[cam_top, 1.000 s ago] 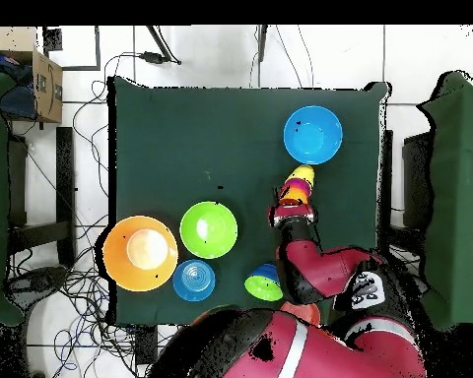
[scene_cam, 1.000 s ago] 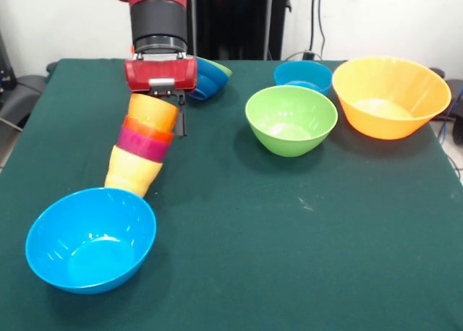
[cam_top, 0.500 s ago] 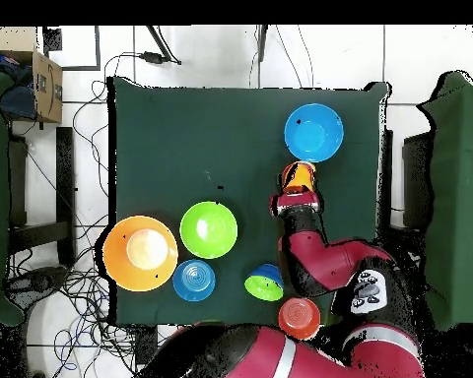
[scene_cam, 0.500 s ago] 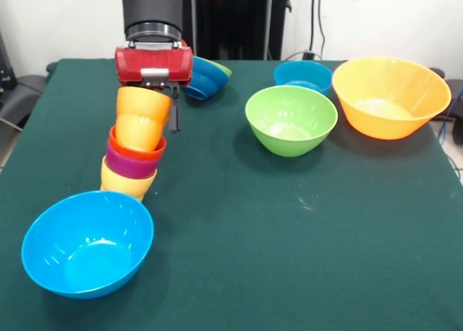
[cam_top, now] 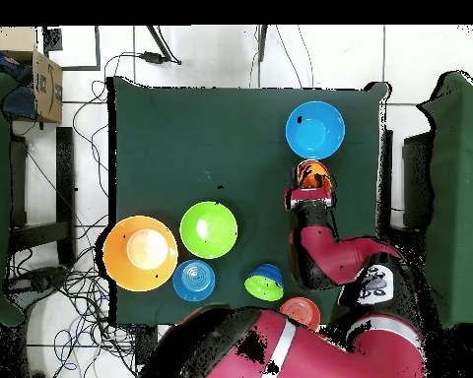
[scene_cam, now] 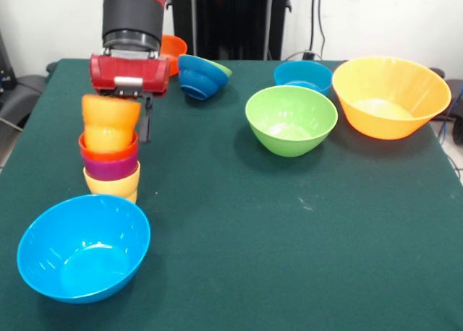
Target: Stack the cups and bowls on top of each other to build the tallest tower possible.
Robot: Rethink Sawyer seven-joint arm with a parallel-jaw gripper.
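A short tower [scene_cam: 108,157] of four nested cups is seen near one side edge of the green surface [scene_cam: 289,222]: an orange-yellow cup [scene_cam: 109,121] is seated at the top, above a red-orange cup [scene_cam: 108,152], a purple cup [scene_cam: 110,168] and a yellow cup [scene_cam: 112,183] at the base. The column stands close to upright, which is judged to be why it is gripped from above: the top cup appears to be pinched at its rim by the end effector [scene_cam: 130,92], one dark finger [scene_cam: 146,121] being visible down the cup's outer side, so that the stack can be steadied or carried as one piece. Just in front of the tower, a large light blue bowl [scene_cam: 83,248] rests open side up, probably the next candidate for stacking. Farther off, a small nested pair of bowls [scene_cam: 201,76], dark blue with green inside, is tipped on its side, and an orange-red bowl [scene_cam: 172,50] lies behind the arm. Well apart on the other half of the surface, a green bowl [scene_cam: 291,119], a small blue bowl [scene_cam: 302,76] and a large orange-yellow bowl [scene_cam: 391,96] are grouped, none yet added.
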